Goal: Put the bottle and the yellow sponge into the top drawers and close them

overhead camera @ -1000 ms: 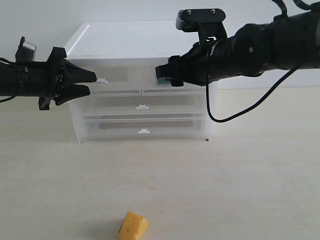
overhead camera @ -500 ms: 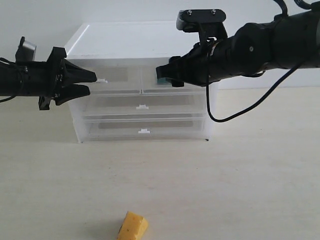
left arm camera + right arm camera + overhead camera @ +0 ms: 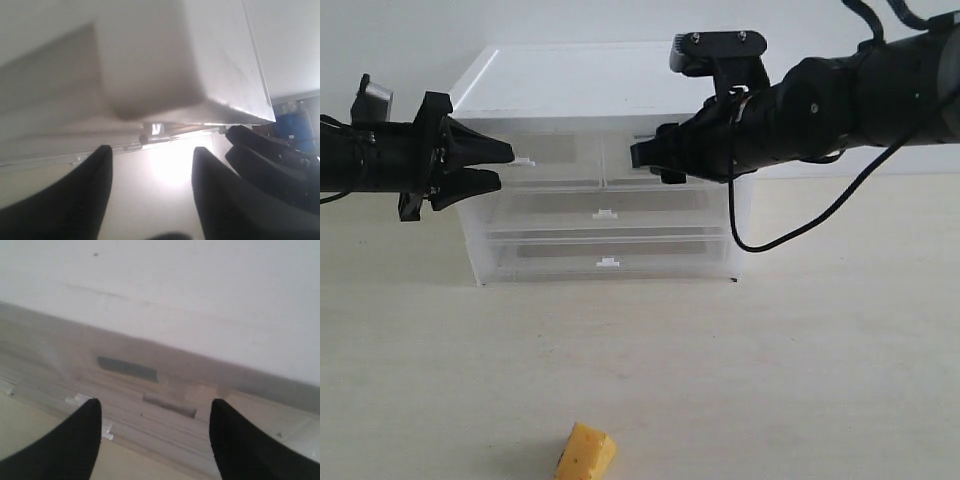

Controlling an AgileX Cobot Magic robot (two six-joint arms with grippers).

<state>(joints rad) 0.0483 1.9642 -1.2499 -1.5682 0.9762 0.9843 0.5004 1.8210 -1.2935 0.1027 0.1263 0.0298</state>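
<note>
Yellow sponge (image 3: 585,452) lies at the worktop's (image 3: 820,330) near edge, well apart from the cabinet (image 3: 570,75) standing toward the far edge. My left tool (image 3: 504,166) hangs just beside the tab handle (image 3: 525,160) of the left of the top drawers (image 3: 555,165). My right tool (image 3: 645,160) hangs before the right one.

Left wrist view: my tool's jaws stand wide and empty, facing that handle.

Right wrist view: jaws wide, nothing between them, drawer fronts ahead.

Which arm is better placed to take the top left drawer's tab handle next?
Left. The left tool stands open, tips just short of the tab handle on the top left drawer. The right tool, also open, sits at the top right drawer, so it would likely have to cross over.
</note>
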